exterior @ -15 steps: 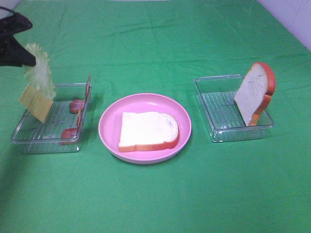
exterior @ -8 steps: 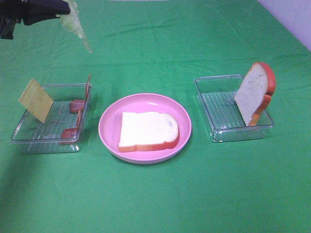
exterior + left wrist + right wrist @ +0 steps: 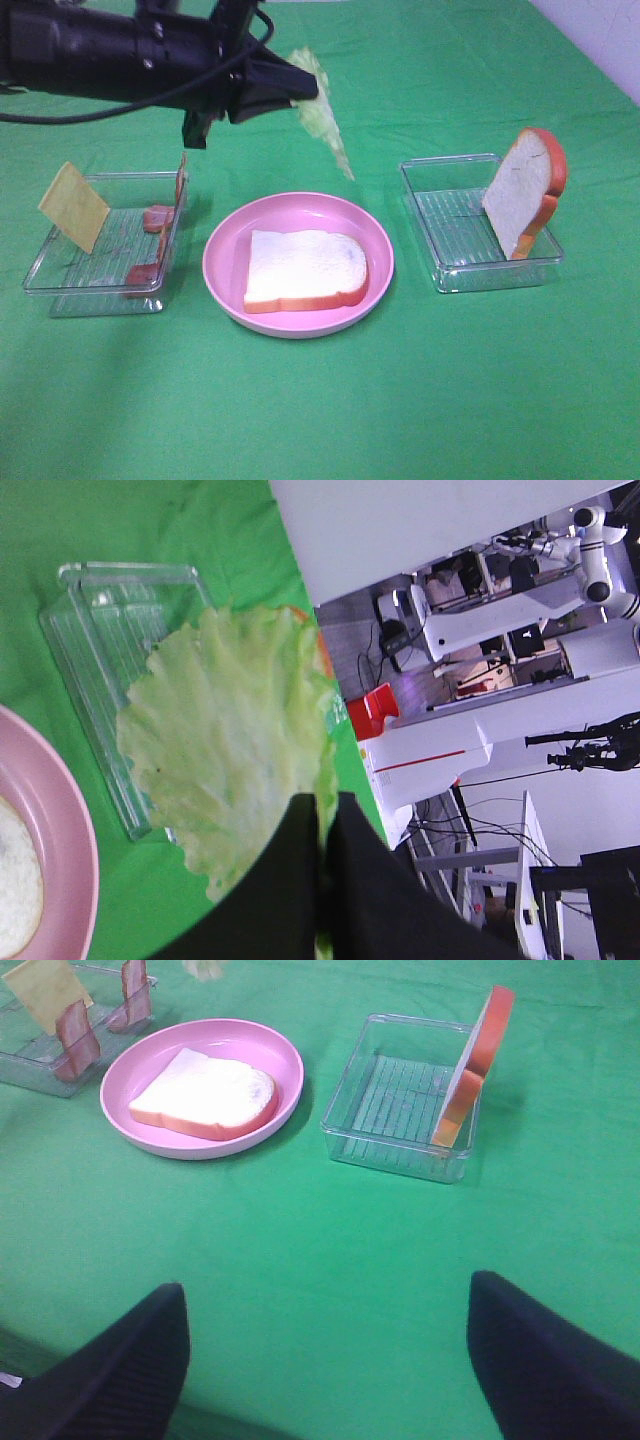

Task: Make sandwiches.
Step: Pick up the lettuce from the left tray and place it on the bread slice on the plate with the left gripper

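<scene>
Left tray [image 3: 92, 296]: holds the yellow cheese [image 3: 73, 207], leaning up, and the pink bacon strips [image 3: 155, 218] by its wall.
Left gripper [image 3: 287, 88]: reaches across the table, pinching the lettuce [image 3: 319, 114] by one edge.
Lettuce: hangs in the air near the far side of the pink plate [image 3: 225, 235], touching nothing below.
Bread on plate [image 3: 305, 268]: lies flat with nothing on it yet, so the sandwich has only its bottom slice.
Right tray [image 3: 450, 225]: the other bread slice [image 3: 522, 190] stands up against the right side wall.
Right gripper [image 3: 322, 1305]: fingers spread wide, holding nothing, high over the green cloth.
Slip worry: the leaf is thin and floppy (only one edge is held), so I think it could slide out.
Miss worry: it hangs at a slant, so if it is let go too soon or too high, it may land half off the bread or on the cloth.
Fold worry: it could fold over and make a bumpy bed for the cheese.
Bump worry: a low arm could knock the bacon strips in the left tray.
Writing: no words or brand names can be read anywhere.
</scene>
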`<action>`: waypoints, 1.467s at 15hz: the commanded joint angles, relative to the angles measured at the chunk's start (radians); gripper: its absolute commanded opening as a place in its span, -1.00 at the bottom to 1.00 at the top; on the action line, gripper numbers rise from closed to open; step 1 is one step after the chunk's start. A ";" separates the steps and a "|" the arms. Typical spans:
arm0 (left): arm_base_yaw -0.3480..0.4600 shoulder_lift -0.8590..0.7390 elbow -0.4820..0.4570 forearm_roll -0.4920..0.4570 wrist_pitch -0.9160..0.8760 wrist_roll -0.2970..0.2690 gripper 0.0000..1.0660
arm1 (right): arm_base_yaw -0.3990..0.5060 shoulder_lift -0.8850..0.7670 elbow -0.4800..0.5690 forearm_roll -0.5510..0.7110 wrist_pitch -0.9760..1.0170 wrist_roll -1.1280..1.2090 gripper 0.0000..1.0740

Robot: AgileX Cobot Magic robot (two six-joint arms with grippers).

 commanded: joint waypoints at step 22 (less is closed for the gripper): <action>-0.086 0.190 -0.056 0.448 -0.276 -0.226 -1.00 | 0.006 -0.020 0.004 -0.004 -0.009 -0.005 0.32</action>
